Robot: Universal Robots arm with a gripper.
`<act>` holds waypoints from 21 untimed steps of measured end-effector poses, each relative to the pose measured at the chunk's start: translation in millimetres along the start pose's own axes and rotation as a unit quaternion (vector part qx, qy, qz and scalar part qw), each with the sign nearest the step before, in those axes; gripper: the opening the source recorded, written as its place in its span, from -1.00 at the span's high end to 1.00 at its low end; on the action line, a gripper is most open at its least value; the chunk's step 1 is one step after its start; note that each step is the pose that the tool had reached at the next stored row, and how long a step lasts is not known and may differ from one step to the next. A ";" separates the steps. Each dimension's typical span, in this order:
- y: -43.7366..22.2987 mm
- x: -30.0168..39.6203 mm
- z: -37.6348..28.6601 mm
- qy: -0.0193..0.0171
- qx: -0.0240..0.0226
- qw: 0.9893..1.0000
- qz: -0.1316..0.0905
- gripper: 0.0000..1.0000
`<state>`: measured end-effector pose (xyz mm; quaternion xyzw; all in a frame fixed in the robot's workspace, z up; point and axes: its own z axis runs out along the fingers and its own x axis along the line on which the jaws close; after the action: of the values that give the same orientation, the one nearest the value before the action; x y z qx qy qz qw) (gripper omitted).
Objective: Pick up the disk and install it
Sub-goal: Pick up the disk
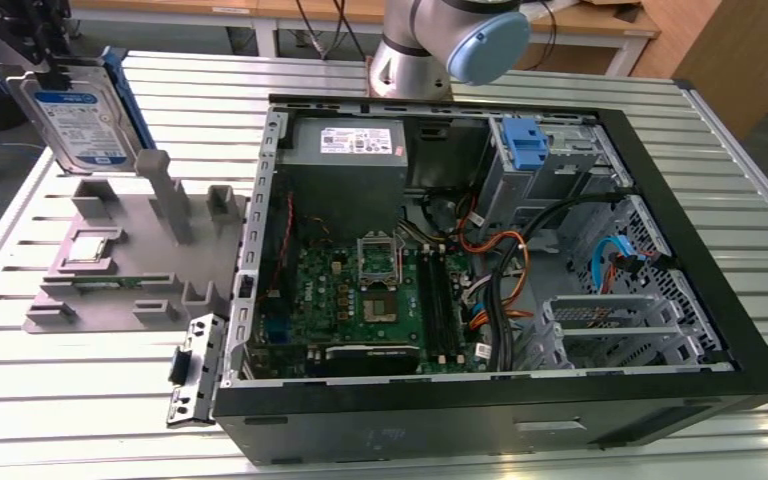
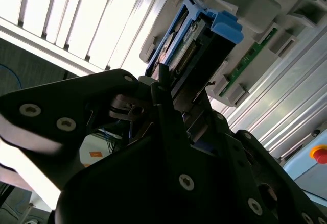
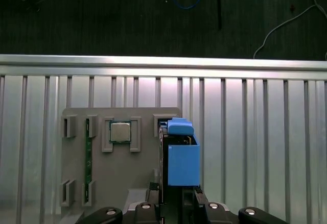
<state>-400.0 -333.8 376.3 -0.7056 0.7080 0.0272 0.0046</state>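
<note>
The disk (image 1: 84,115), a silver drive with a white-and-blue label and blue rails, stands upright at the exterior view's far left, over the far end of a grey holder (image 1: 117,270). My gripper (image 1: 44,55) is shut on its upper edge from above. In the first wrist view the disk (image 3: 181,157) shows edge-on with its blue rail, the gripper (image 3: 176,196) clamped around it. The second wrist view has the black fingers (image 2: 163,106) pressed on both faces of the disk (image 2: 196,40). Whether the drive still touches the holder I cannot tell.
An open computer case (image 1: 704,270) lies at the exterior view's right, with a grey power supply (image 1: 351,145), a motherboard (image 1: 357,300) and a bare blue bracket (image 1: 524,145) in its bay. The holder also carries a processor chip (image 3: 120,131) and a memory stick (image 3: 88,157). A small bracket (image 1: 191,370) lies beside the case.
</note>
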 end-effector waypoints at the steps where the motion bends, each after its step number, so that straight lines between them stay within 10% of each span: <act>1: 0.0 0.0 -0.1 0.000 0.000 1.000 0.000 0.31; 21: 0.1 -0.1 -3.2 0.000 0.000 1.000 0.000 0.31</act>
<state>-400.0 -333.8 379.5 -0.7056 0.7080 0.0272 0.0046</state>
